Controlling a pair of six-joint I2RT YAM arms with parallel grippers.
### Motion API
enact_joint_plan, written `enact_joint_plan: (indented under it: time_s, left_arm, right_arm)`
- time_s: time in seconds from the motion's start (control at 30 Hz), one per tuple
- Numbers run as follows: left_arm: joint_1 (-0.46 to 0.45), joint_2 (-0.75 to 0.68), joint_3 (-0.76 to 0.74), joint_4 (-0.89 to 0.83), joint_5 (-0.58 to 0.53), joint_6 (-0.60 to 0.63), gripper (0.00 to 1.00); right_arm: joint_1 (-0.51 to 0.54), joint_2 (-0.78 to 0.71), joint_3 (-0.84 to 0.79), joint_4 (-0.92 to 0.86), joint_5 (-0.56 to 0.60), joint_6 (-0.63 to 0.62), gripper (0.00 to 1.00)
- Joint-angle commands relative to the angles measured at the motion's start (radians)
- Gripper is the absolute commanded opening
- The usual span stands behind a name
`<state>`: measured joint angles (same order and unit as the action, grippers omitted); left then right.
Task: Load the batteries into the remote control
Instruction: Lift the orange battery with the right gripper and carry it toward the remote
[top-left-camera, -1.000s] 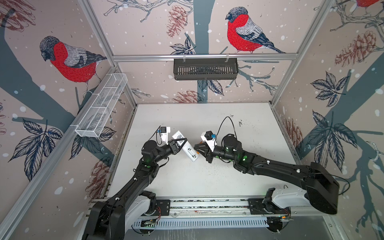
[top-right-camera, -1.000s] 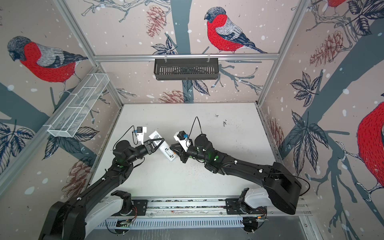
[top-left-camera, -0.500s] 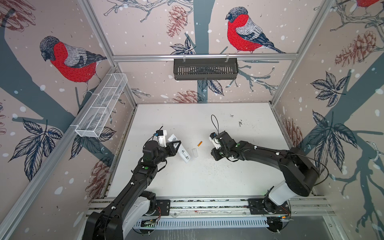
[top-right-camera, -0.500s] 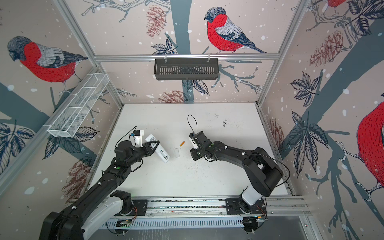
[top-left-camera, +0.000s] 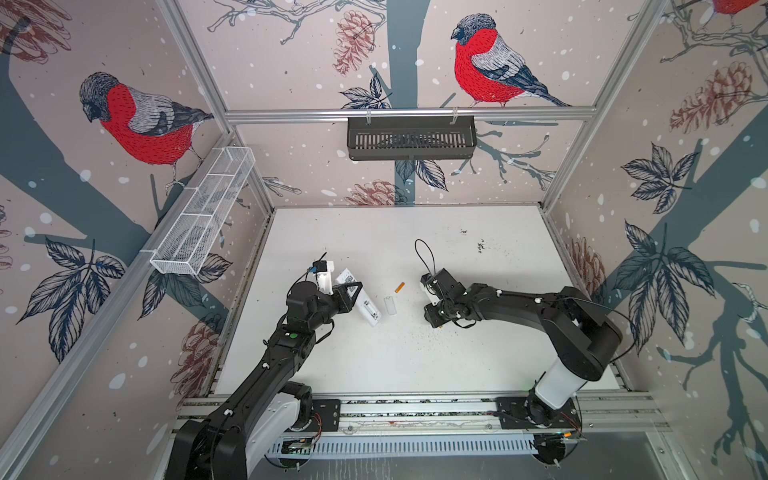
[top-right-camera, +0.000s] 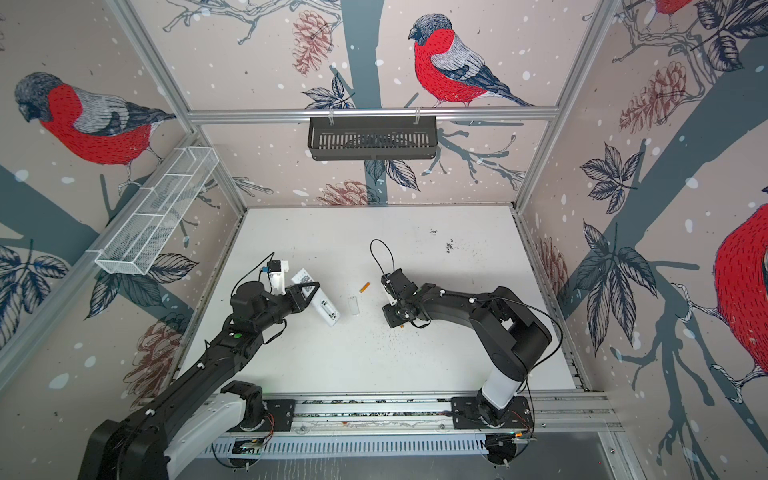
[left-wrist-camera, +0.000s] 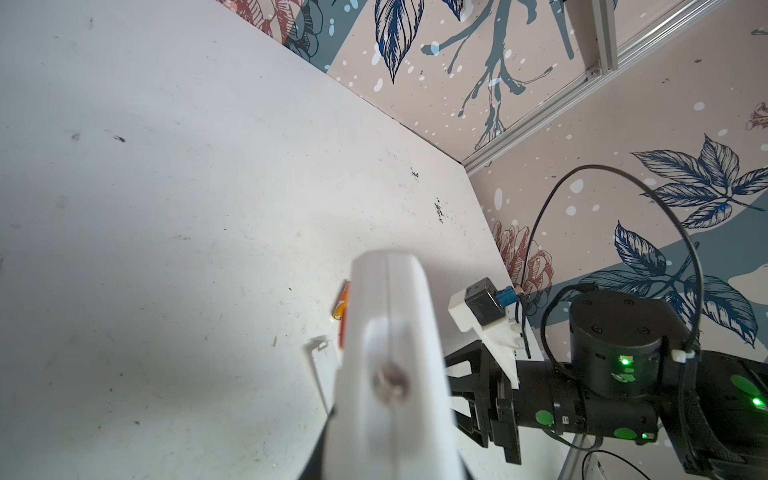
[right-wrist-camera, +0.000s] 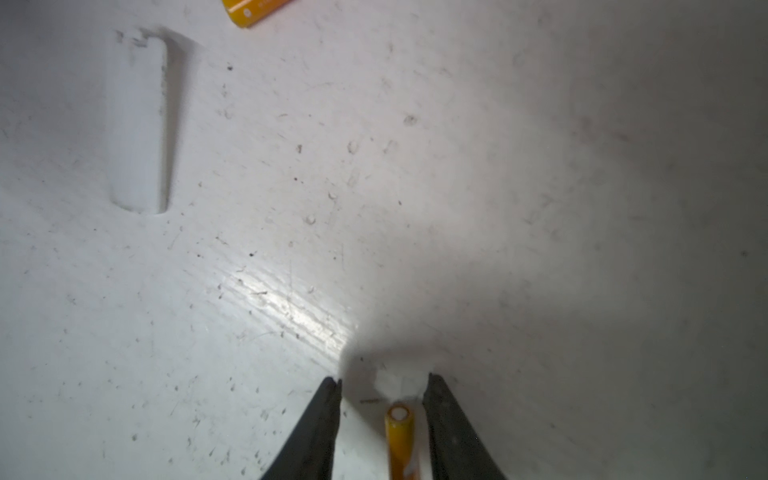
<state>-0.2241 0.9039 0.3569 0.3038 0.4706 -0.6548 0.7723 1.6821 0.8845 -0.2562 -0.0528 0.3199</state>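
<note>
My left gripper (top-left-camera: 348, 291) is shut on the white remote control (top-left-camera: 362, 302), holding it tilted above the table with its battery recess (top-left-camera: 371, 311) facing up. In the left wrist view the remote (left-wrist-camera: 390, 332) fills the foreground, blurred. One orange battery (top-left-camera: 399, 287) lies loose on the table beyond the remote. My right gripper (right-wrist-camera: 384, 386) is low over the table, right of centre, and open. The other battery (right-wrist-camera: 400, 440) sits between its fingers, close to one of them and not clamped. In a top view only this battery's tip (top-right-camera: 402, 326) shows under the gripper (top-right-camera: 395, 318).
A small white battery cover (top-left-camera: 390, 305) lies flat on the table (top-left-camera: 415, 361) between the remote and the right gripper. A black basket (top-left-camera: 411, 137) hangs on the back wall and a wire basket (top-left-camera: 203, 216) on the left wall. Dark specks dot the table.
The right gripper has left the remote, gone down to the table on the right, and its jaws have opened around a battery. The left gripper has drawn the remote slightly left and toward the front.
</note>
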Motion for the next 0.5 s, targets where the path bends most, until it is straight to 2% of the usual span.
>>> enact_joint_plan:
  time_s: [0.0, 0.23, 0.47]
  left_arm:
    - [0.003, 0.005, -0.001, 0.052, 0.013, 0.006, 0.00]
    - [0.002, 0.016, -0.007, 0.072, 0.018, 0.000, 0.00]
    - [0.002, 0.031, -0.012, 0.096, 0.029, -0.008, 0.00]
  right_arm:
    - [0.008, -0.017, -0.016, -0.085, 0.055, 0.032, 0.44]
    - [0.036, -0.081, -0.079, -0.120, 0.076, 0.072, 0.44]
    - [0.049, -0.081, -0.102, -0.112, 0.096, 0.072, 0.36]
